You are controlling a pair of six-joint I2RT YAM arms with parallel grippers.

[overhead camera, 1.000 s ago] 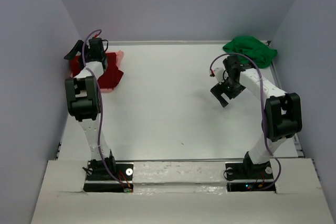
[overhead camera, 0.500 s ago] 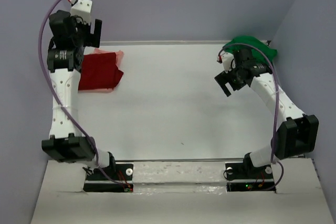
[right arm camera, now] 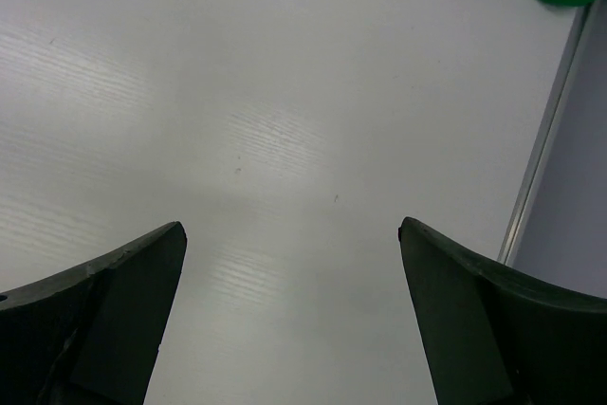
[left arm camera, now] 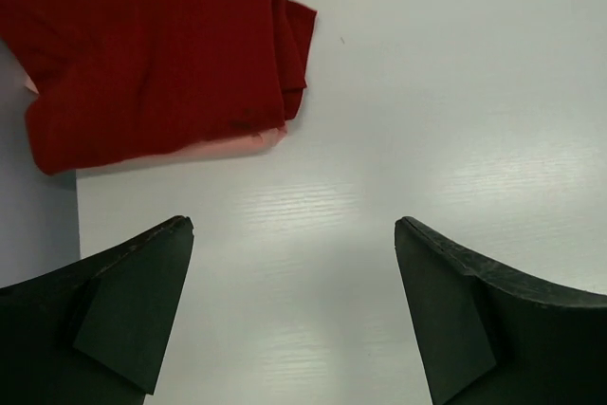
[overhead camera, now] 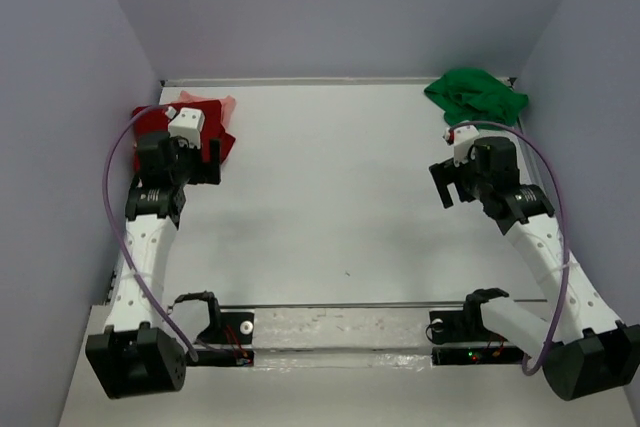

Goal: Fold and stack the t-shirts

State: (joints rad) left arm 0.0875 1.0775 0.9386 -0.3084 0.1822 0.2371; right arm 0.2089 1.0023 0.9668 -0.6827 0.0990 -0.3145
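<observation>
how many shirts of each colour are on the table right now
dark red t-shirt: 1
salmon pink t-shirt: 1, mostly hidden under the red one
green t-shirt: 1
total: 3

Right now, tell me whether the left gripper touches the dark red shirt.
Apart: the left wrist view shows bare table between the left gripper and the dark red shirt.

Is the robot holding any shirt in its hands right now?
No, nothing is held. The left hand and the right hand are both open and empty above the table. The red shirt and green shirt lie untouched.
</observation>
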